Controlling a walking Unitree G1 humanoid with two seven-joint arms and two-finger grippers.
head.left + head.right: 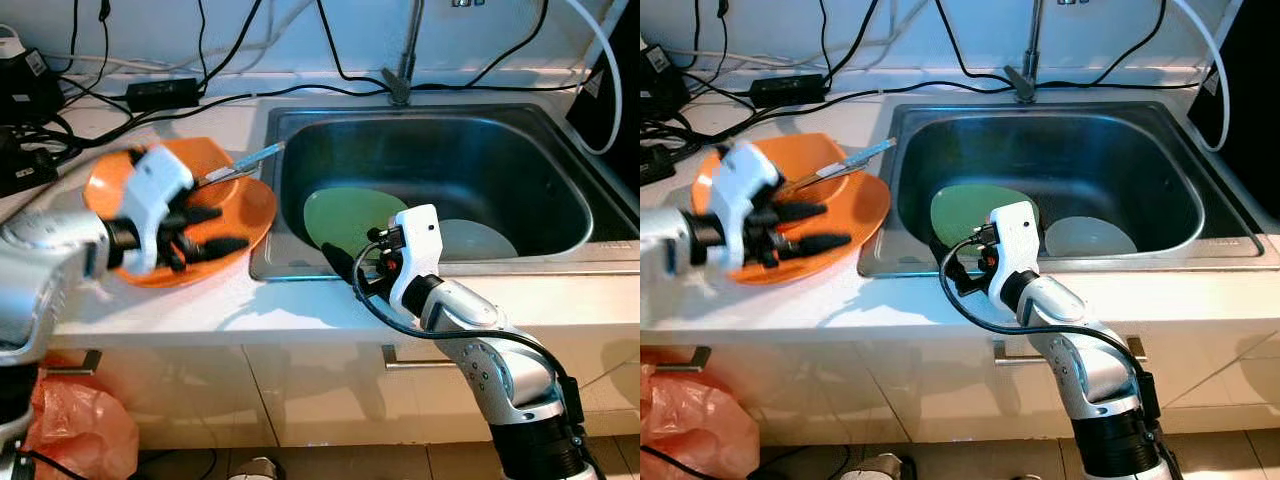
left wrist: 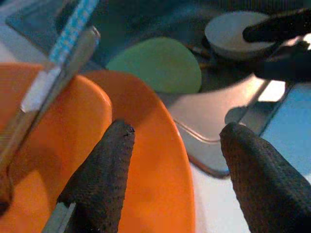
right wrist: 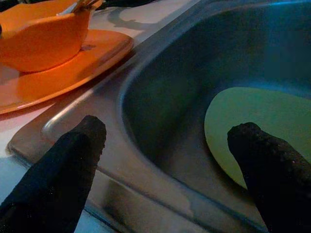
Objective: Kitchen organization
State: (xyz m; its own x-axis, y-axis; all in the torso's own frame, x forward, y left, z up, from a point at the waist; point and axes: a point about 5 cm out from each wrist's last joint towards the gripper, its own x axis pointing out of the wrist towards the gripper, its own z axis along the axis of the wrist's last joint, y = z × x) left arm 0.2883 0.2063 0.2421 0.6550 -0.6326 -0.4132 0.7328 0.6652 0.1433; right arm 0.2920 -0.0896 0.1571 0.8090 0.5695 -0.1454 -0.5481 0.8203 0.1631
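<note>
At the far left, the left gripper [image 1: 205, 232] hovers over the white counter [image 1: 200, 305] with its two black fingers [image 2: 104, 174] spread wide and nothing between them. One finger lies above the orange plate [image 1: 245, 215]; the other hangs past the plate's rim toward the sink's steel edge. The plate is glossy, bright orange, round and shallow, and sits on the counter just beside the sink's left rim, at about 9 o'clock from the basin. On it rests an orange bowl [image 3: 41, 39] of the same colour, deeper, with a smooth rounded wall. A long utensil [image 1: 240, 165] with a metal shaft and a pale blue-and-white handle leans out of the bowl, its tip pointing toward 2 o'clock, over the sink's corner.

Behind the plate, at 11 o'clock, black cables [image 1: 150, 95] and a power adapter lie along the counter's back.

The steel sink [image 1: 560, 170] takes the middle and right. In its basin a flat, pale green plate [image 1: 345, 212] lies near the front-left, and a round white dish [image 1: 480, 238] lies just beside it at 3 o'clock. The tap [image 1: 400, 75] stands at 12 o'clock behind the basin.

The right gripper [image 1: 350, 268] hangs over the sink's front rim at 6 o'clock, its fingers [image 3: 73, 165] wide apart and empty, pointed across the basin toward the orange plate.
</note>
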